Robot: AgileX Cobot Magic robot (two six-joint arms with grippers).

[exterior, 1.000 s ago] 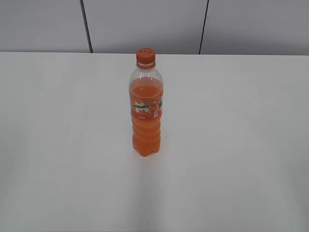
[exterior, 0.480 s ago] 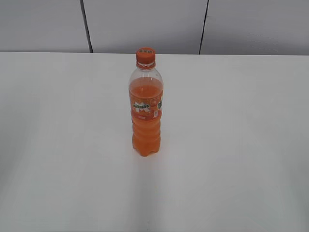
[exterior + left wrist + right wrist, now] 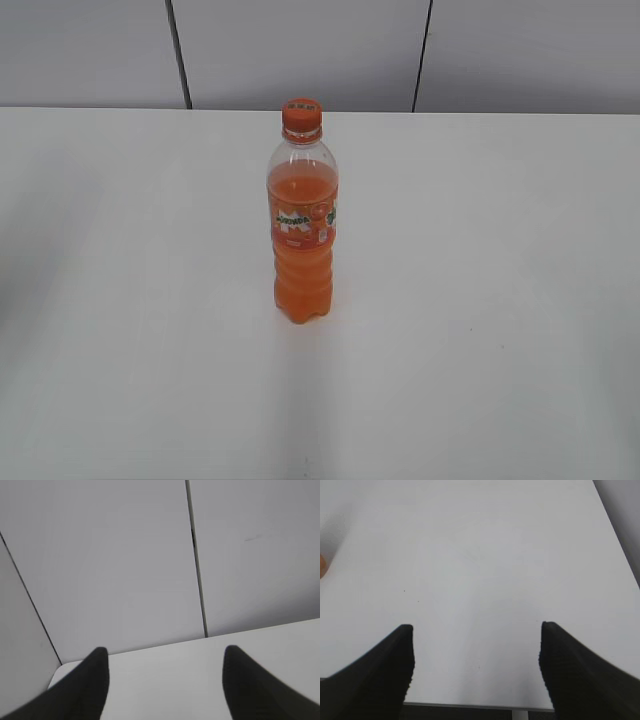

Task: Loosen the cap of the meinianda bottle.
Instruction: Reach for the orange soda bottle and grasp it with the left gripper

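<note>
Left end effector [image 3: 165, 680]: two dark fingers [image 3: 92, 680] spread well apart, nothing between them, nothing gripped. It points toward the grey panelled wall [image 3: 125, 565], with a strip of white tabletop [image 3: 170, 675] below the tips and a rounded tabletop corner at lower left. A dark vertical seam runs down the wall between the panels. No bottle in this view.

Right end effector [image 3: 476, 665]: both dark fingers [image 3: 395, 670] wide apart, wider than the left pair, empty gap, only bare white tabletop under them. The near tabletop edge shows along the bottom of the right wrist view, and the side edge runs down the upper right. A small orange sliver at the far left edge of that view, too cut off to say what it is.

Neither end effector shows in the exterior view.

Bottle [image 3: 302, 230]: stands upright on the tabletop, roughly mid-tabletop, slightly left of centre in the exterior view, alone and touched by nothing. Clear plastic, orange drink filling it to about the shoulder, orange-green label around the middle, ridged lower body. Cap [image 3: 301, 113]: orange, sits on the neck, with an orange ring just under it. Cannot tell whether it is tight or loose.
</note>
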